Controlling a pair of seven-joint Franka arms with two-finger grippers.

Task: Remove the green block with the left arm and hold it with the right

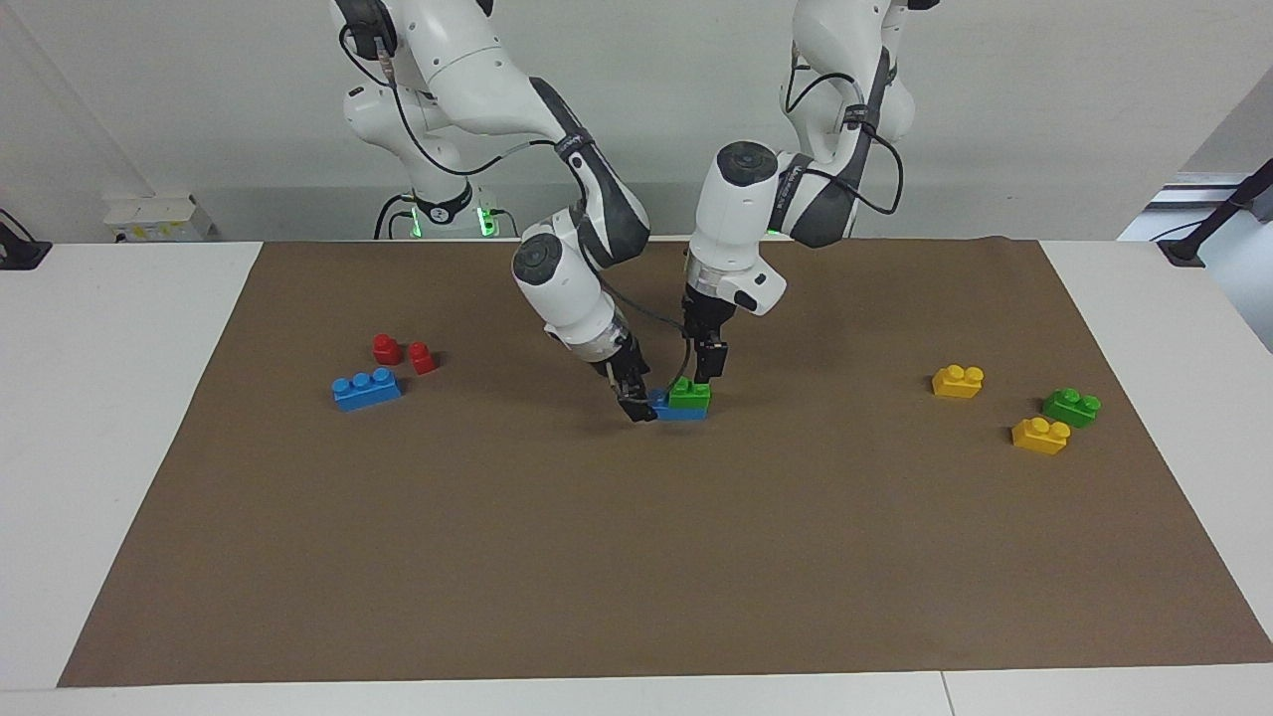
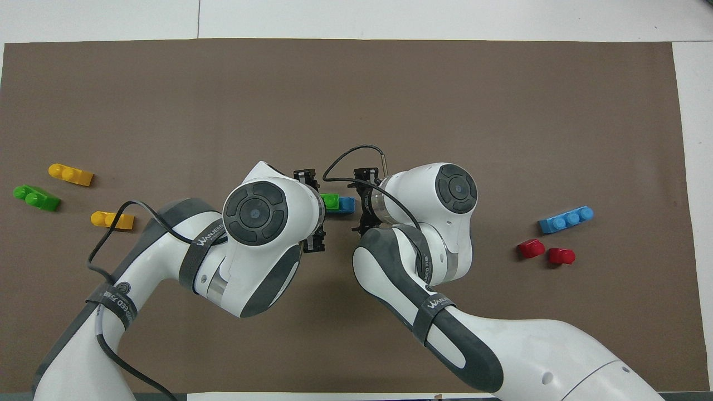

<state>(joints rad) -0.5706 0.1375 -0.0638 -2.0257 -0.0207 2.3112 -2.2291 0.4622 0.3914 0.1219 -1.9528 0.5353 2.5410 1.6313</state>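
Observation:
A green block (image 1: 690, 394) (image 2: 330, 200) with two studs sits stacked on a blue brick (image 1: 681, 411) (image 2: 347, 204) in the middle of the brown mat. My left gripper (image 1: 707, 373) (image 2: 312, 211) hangs open just over the green block, its tips close above the studs. Low at the mat, my right gripper (image 1: 636, 406) (image 2: 361, 200) stands open at the blue brick's end toward the right arm's end of the table, hiding that end. Neither gripper holds anything.
A second green block (image 1: 1071, 406) and two yellow bricks (image 1: 958, 381) (image 1: 1040, 435) lie toward the left arm's end. A blue three-stud brick (image 1: 367, 388) and two red pieces (image 1: 386, 348) (image 1: 422, 358) lie toward the right arm's end.

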